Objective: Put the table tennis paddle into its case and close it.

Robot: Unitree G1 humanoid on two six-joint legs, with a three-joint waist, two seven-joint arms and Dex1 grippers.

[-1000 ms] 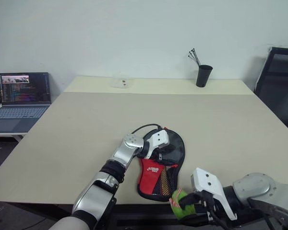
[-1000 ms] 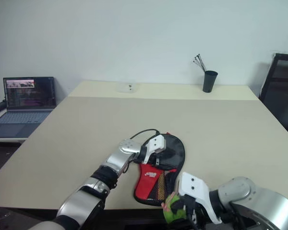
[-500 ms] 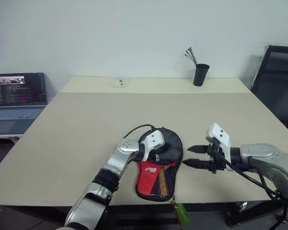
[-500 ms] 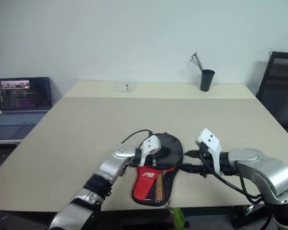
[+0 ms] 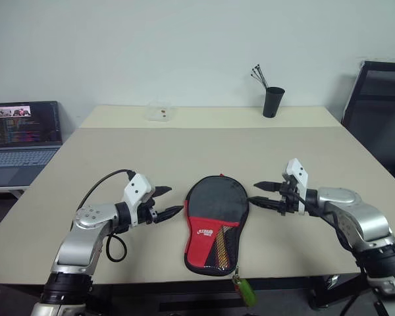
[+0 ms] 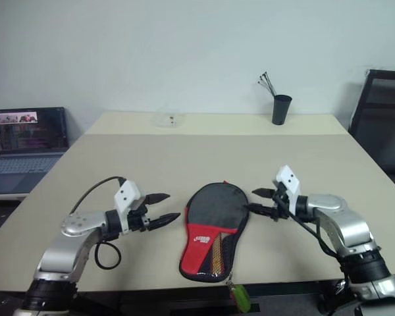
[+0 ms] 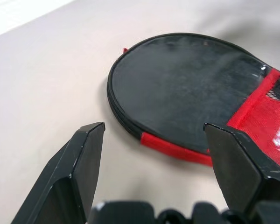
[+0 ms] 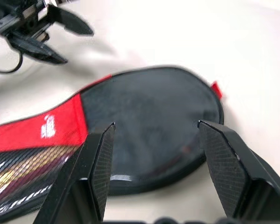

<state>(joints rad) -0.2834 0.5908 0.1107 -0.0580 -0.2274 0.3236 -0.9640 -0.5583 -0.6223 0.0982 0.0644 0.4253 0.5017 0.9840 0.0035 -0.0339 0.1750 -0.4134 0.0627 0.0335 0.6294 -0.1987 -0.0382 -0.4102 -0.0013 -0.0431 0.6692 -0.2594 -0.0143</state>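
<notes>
Left eye view: case [image 5: 214, 220] lies flat between the spread left pincer [image 5: 167, 203] and spread right pincer [image 5: 258, 195].

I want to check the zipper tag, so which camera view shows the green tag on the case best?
The left eye view: the green zipper tag hangs whole past the table's front edge, below the case. The right eye view shows it whole too, but closer to the picture's bottom edge; both wrist views show the case's round black end.

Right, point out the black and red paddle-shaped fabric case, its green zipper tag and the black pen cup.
black and red paddle-shaped fabric case [image 5: 217, 204], left eye view, black upper panel
green zipper tag [image 5: 245, 292], left eye view, middle
black pen cup [image 5: 272, 103], left eye view, side wall
</notes>
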